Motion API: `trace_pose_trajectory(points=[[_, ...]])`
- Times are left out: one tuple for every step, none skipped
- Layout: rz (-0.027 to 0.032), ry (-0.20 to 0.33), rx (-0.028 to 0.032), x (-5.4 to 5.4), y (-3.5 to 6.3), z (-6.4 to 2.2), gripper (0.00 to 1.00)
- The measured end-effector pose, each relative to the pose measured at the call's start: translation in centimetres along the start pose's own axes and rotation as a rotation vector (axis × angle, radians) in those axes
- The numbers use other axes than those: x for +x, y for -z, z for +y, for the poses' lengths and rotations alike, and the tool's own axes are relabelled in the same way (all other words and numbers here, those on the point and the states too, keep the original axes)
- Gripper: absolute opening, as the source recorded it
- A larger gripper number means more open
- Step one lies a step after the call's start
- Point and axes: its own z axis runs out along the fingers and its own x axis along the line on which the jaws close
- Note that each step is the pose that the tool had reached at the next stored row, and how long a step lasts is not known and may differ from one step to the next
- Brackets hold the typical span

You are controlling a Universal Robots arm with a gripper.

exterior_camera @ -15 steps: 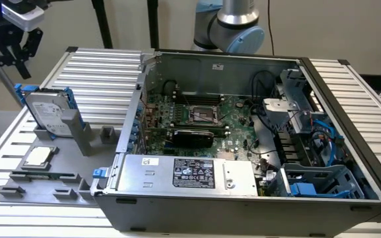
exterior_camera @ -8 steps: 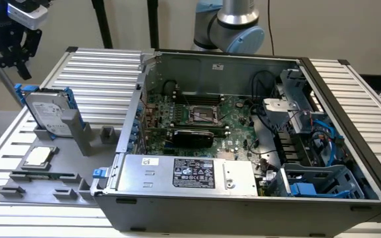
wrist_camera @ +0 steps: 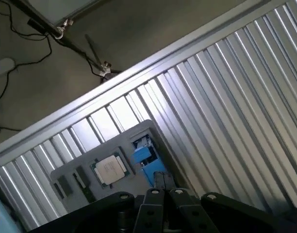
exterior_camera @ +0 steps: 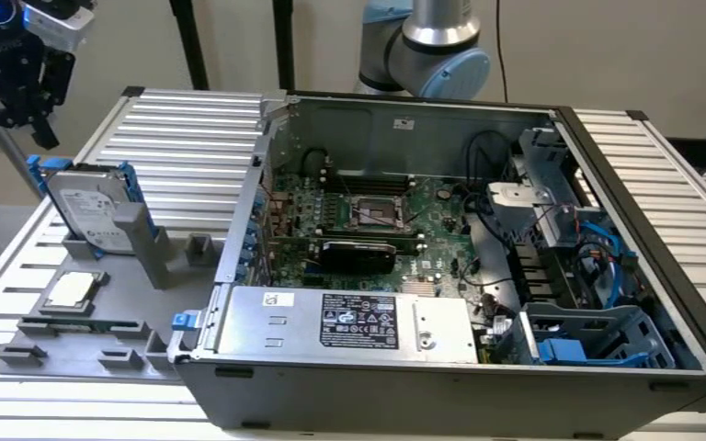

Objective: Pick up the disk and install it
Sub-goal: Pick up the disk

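Observation:
The disk (exterior_camera: pixel 89 207), a silver-grey drive with a white label and blue side rails, stands upright in a slot of the grey fixture (exterior_camera: pixel 84 344) at the exterior view's left. My gripper (exterior_camera: pixel 28 115) hangs above it and slightly further left, apart from it, holding nothing. From the wrist camera I look down on the disk's blue top edge (wrist_camera: pixel 143 156), just beyond my gripper (wrist_camera: pixel 163 180), whose fingertips sit together, shut.
A small silver square chip (exterior_camera: pixel 69 289) (wrist_camera: pixel 109 170) lies on the fixture in front of the disk. The open computer case (exterior_camera: pixel 647 276) lies to the right, with motherboard (exterior_camera: pixel 378 216), grey power supply (exterior_camera: pixel 341 322) and blue drive cage (exterior_camera: pixel 598 335). Ribbed aluminium table (exterior_camera: pixel 194 129) lies underneath.

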Motion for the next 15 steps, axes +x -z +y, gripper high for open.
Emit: trace_pose_trajectory(points=[[0.0005,0.018,0.0001,0.00,-0.02,0.00,0.00],[0.0011,0.036,0.0002,0.00,-0.03,0.00,0.00],[0.0017,0.054,0.0002,0.00,-0.04,0.00,0.00],[0.0023,0.073,0.0002,0.00,-0.05,0.00,0.00],[0.0028,0.090,0.0003,0.00,-0.07,0.00,0.00],[0.0034,0.108,0.0004,0.00,-0.08,0.00,0.00],[0.0039,0.127,0.0005,0.00,-0.10,0.00,0.00],[0.0045,0.145,0.0006,0.00,-0.11,0.00,0.00],[0.0050,0.163,0.0007,0.00,-0.12,0.00,0.00],[0.0056,0.182,0.0008,0.00,-0.12,0.00,0.00],[0.0062,0.200,0.0009,0.00,-0.13,0.00,0.00],[0.0068,0.218,0.0010,0.00,-0.14,0.00,0.00],[0.0073,0.236,0.0011,0.00,-0.15,0.00,0.00],[0.0078,0.253,0.0012,0.00,-0.16,0.00,0.00],[0.0083,0.268,0.0013,0.00,-0.16,0.00,0.00]])
